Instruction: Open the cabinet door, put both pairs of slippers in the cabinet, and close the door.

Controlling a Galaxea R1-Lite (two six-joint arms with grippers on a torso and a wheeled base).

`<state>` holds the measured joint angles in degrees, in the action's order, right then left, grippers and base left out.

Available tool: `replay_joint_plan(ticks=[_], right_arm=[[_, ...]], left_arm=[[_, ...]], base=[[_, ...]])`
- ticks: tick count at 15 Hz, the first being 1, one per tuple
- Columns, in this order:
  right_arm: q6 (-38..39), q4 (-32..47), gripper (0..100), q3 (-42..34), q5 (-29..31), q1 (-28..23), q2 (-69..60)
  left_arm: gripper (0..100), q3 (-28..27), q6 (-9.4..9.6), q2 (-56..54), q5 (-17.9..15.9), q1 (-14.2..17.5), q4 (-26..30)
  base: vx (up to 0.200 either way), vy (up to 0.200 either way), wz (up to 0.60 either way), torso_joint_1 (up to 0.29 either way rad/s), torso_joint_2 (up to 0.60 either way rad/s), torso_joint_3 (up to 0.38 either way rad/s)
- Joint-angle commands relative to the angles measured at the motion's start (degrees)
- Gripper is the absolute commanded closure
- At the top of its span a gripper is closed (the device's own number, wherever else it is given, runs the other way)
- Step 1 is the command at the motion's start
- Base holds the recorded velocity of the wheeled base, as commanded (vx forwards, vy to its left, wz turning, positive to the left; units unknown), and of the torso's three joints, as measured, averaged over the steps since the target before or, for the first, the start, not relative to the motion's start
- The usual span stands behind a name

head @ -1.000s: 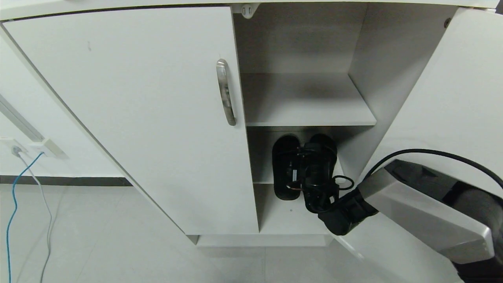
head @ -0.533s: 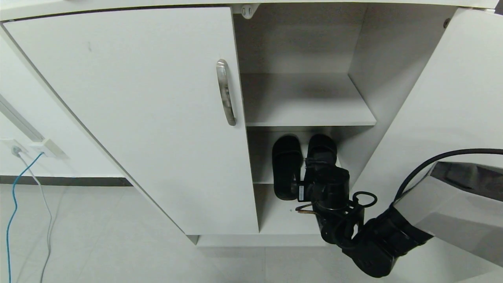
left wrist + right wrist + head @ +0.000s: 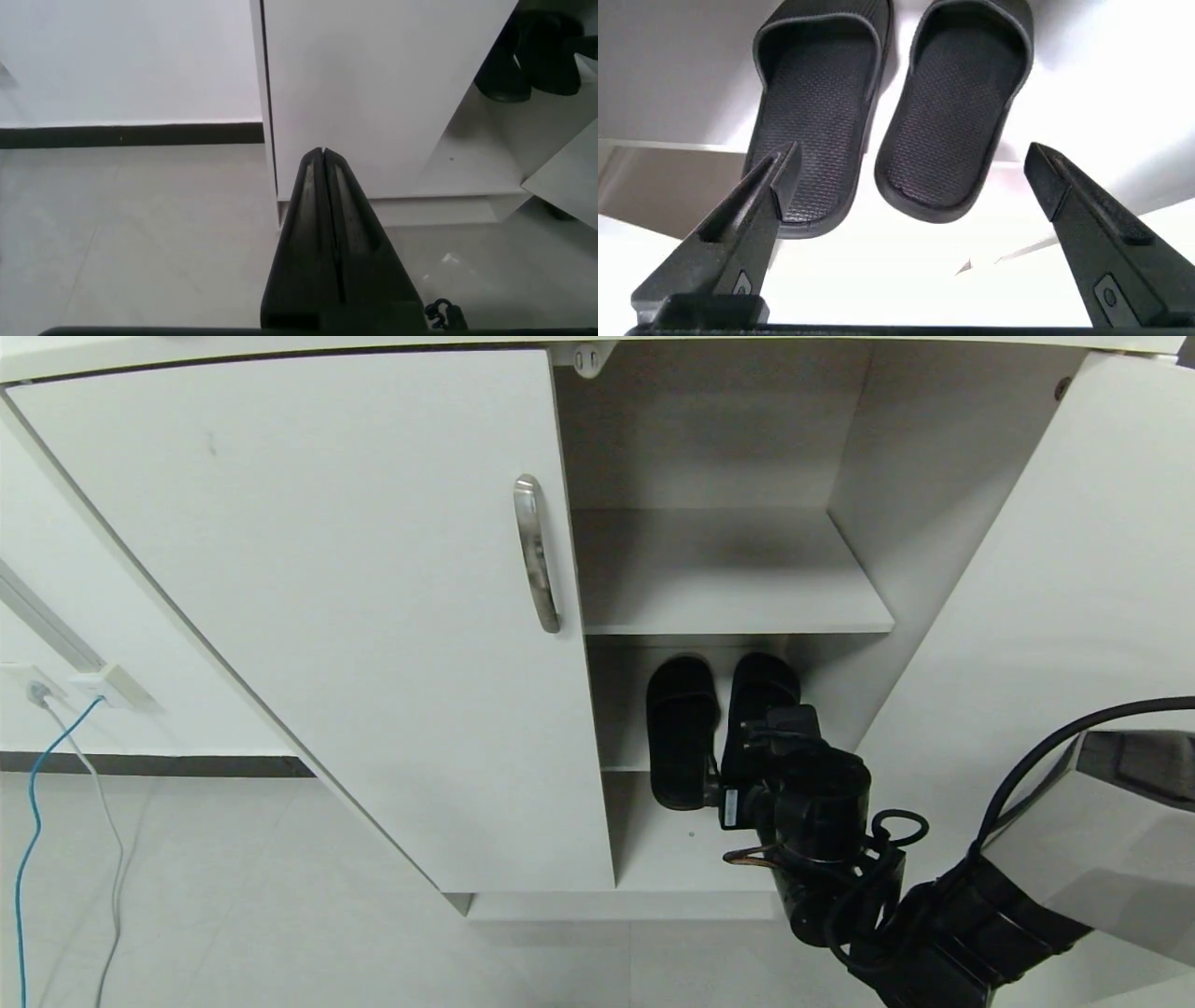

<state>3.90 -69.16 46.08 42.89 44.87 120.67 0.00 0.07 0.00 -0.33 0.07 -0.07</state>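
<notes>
Black rubber slippers (image 3: 681,728) in white cabinet (image 3: 728,579); right hand (image 3: 912,159) wide open, empty; left hand (image 3: 322,154) pinched closed. Likely next: fetch second pair.

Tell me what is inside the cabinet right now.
One pair of black slippers lies side by side in the lower compartment of the cabinet, under the shelf. The closed left door covers the left half, so anything there cannot be seen.
</notes>
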Motion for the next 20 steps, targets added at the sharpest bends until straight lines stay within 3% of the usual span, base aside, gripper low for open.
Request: replay_joint_plan(ticks=[1,20], right_arm=[[-0.03,-0.01,0,-0.38,0.0,0.21,-0.53],[-1.0,-0.45,0,-4.33,0.09,1.27,-4.75]], left_arm=[[100,0.0,-0.07,0.09,-0.02,0.01,-0.01],[100,0.0,0.01,0.09,0.15,0.01,-0.01]], base=[[0.0,0.0,0.0,0.0,0.0,0.0],[0.0,0.0,0.0,0.0,0.0,0.0]])
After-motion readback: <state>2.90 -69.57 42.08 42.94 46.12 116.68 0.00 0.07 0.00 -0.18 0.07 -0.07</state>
